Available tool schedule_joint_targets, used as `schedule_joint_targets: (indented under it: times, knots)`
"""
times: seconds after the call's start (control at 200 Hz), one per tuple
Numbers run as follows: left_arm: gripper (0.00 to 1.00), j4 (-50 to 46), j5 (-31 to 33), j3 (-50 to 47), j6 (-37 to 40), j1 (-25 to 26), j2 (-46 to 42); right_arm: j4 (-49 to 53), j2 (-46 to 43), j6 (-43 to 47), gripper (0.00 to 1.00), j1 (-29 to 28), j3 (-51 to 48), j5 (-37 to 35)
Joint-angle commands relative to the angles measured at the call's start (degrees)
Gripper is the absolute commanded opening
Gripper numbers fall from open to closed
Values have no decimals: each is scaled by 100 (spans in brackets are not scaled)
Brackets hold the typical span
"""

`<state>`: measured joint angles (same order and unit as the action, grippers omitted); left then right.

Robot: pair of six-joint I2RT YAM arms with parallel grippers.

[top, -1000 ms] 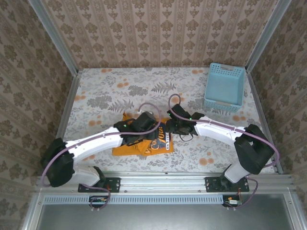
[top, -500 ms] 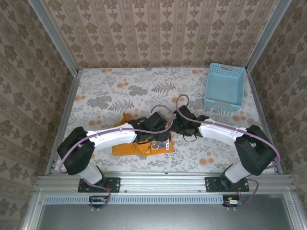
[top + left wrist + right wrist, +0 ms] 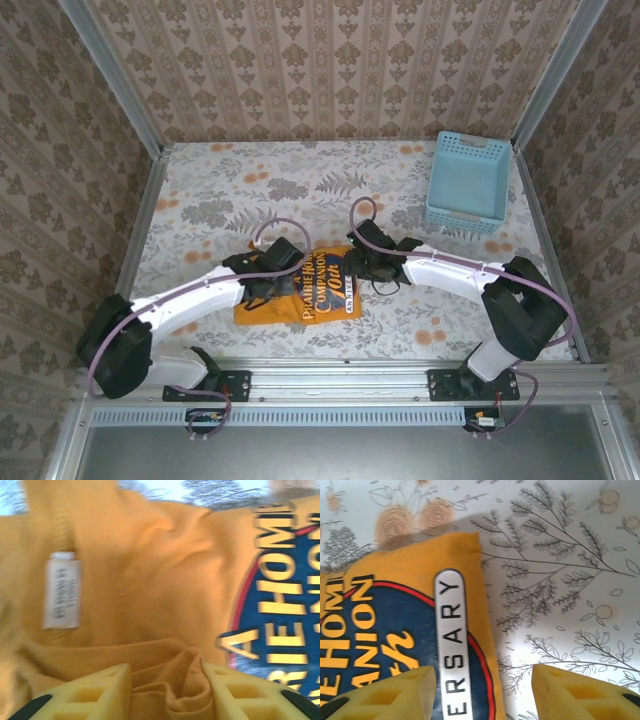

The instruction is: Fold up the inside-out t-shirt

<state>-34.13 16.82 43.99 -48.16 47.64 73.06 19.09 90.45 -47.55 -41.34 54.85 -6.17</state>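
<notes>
Patterned walls [image 3: 330, 70] close in three sides of a table [image 3: 230, 180] covered in a flowered cloth. The two white arms reach in from the near edge and bend toward each other over the near middle of the table.

The t-shirt [image 3: 300, 300] lies there, orange-yellow and folded down to a rough rectangle, close to the near rail. The left part is plain cloth. The right part carries a print [image 3: 325, 285], a dark blue patch with yellow lettering and a red outline.

A light blue basket [image 3: 468, 180] stands at the far right corner, well apart from the t-shirt.

The left gripper [image 3: 268, 270] sits on the plain left part of the t-shirt. In the left wrist view its yellow fingers [image 3: 100, 692] stand either side of a bunched-up fold of orange cloth and are closing on it. The print lies off to the right of that view.

The right gripper [image 3: 358, 262] is at the right edge of the t-shirt, jaws apart and holding nothing. In the right wrist view one finger [image 3: 385, 695] is over the print and the other over the bare flowered table.

A white banner [image 3: 451, 640] along the edge of the print ends in the letters "SARY". A small white label [image 3: 62, 590] is sewn to a seam on the plain part, its writing too blurred to read.
</notes>
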Motion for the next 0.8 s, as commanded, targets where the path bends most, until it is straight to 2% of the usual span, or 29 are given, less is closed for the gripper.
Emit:
schedule_joint_targets:
  times: [0.0,0.2,0.335,0.415,0.5,0.615,0.7,0.75,0.795]
  knots:
    - [37,-674,394,-366,-237,-248,-669,336,136,275,55,-183,386,-287]
    - [25,-1329,502,-1033,-590,-832,-1961,324,425,449,54,-359,703,-232]
    - [27,-1655,761,-1101,-738,-956,-2728,347,619,579,54,-426,971,-202]
    - [30,-1294,507,-988,-479,-951,-2884,334,773,647,53,-433,1127,-106]
    - [38,-798,97,-801,-303,-757,-2586,397,949,692,52,-428,1308,-91]
    - [54,-827,380,-367,-307,-212,-1724,364,1150,774,52,-428,1490,-20]
    - [56,-540,-86,-452,-242,-495,-1084,328,1384,826,51,-419,1668,223]
    - [54,-164,-501,-663,-185,-775,-839,369,1533,781,51,-402,1764,266]
    - [50,63,-621,-817,-176,-941,-681,432,1632,698,50,-360,1798,239]
